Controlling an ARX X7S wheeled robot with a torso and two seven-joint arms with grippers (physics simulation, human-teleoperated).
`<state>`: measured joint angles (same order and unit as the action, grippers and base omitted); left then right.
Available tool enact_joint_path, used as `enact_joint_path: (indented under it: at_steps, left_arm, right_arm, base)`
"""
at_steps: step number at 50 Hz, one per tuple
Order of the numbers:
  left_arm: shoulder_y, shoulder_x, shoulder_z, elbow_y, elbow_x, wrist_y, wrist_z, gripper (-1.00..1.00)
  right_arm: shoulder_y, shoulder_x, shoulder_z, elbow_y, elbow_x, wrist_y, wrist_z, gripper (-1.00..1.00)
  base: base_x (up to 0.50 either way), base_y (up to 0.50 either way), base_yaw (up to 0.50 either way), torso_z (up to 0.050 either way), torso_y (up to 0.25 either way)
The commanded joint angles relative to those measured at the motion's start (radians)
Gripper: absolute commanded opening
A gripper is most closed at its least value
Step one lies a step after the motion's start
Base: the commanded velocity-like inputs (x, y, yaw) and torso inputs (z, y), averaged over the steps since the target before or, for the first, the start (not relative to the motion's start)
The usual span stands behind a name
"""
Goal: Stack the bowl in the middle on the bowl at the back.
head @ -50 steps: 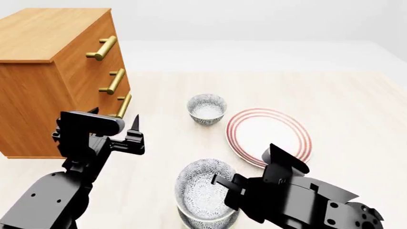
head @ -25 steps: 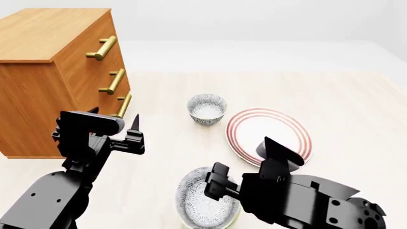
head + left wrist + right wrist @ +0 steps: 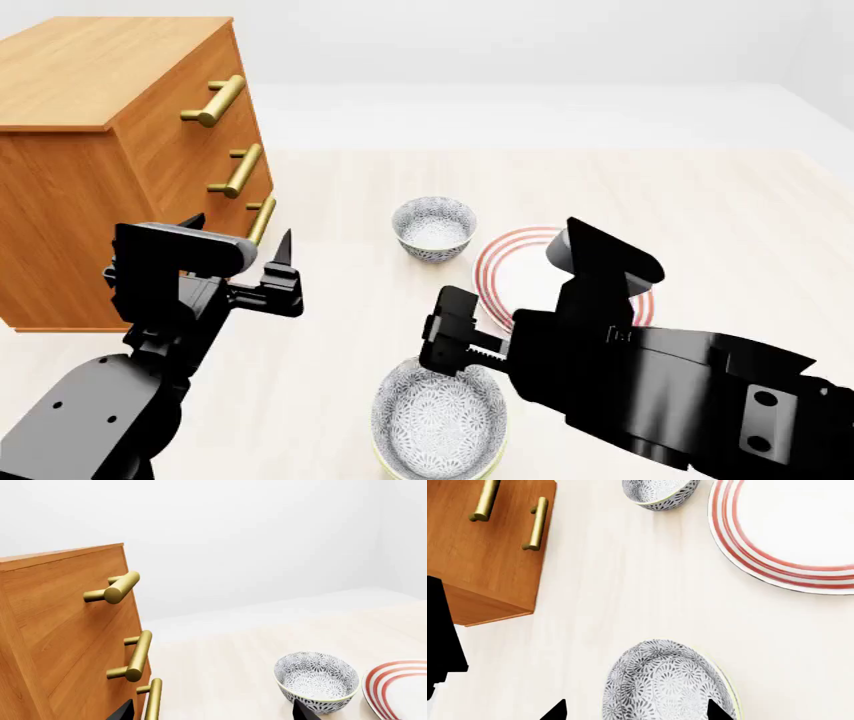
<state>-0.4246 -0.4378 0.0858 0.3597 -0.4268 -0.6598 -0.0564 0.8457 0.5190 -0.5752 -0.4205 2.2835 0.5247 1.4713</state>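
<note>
The bowl in the middle [image 3: 441,420], white with fine grey-blue lace, sits nearest me and low in the head view. It fills the right wrist view's lower part [image 3: 667,680]. My right gripper [image 3: 451,350] hovers open above its far rim. Its black fingertips [image 3: 557,711] stand wide on either side of the bowl and hold nothing. The bowl at the back [image 3: 435,228] is under the near bowl; another stands alone farther off, well apart from the near bowl, and shows as a bowl [image 3: 316,681] in the left wrist view. My left gripper [image 3: 240,245] is open and empty beside the drawers.
A wooden chest of drawers [image 3: 107,150] with brass handles [image 3: 138,656] stands at the left, close to the left gripper. A flat white plate with red rings [image 3: 527,270] lies right of the bowls, partly behind my right arm. The pale table [image 3: 627,580] runs between the stacked bowls and the far one.
The right gripper has lifted and moved toward the far side, off the near bowl. That bowl now sits lower and level in the bowl at the back. The left arm has hardly moved.
</note>
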Motion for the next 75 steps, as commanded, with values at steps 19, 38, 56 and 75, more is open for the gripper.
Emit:
enact_joint_path:
  at_steps: [19,38,56,75]
  left_arm:
    - [0.009,-0.065,-0.109,0.278,-0.148,-0.16,-0.04,1.0]
    - [0.001,-0.133,-0.457,0.561,-0.555,-0.488,-0.222,1.0]
    - [0.027,-0.15,-0.52,0.581,-0.621,-0.527,-0.291,1.0]
    - [0.027,-0.206,-0.64,0.589,-0.8,-0.602,-0.411,1.0]
  right_arm:
    - [0.257,0.224,0.041,-0.131,-0.085,0.045,0.037,1.0]
    - [-0.141,0.539,0.284,-0.429,-0.412,-0.022,-0.185,1.0]
    - [-0.353,0.605,0.416,-0.496,-0.586,-0.11,-0.29,1.0]
    - [-0.4,0.684,0.483,-0.545,-0.551,-0.137,-0.276,1.0]
  base:
    - [0.0,0.0,0.0,0.0,0.0]
    - [0.0,0.0,0.0,0.0,0.0]
    - [0.0,0.0,0.0,0.0,0.0]
    - [0.0,0.0,0.0,0.0,0.0]
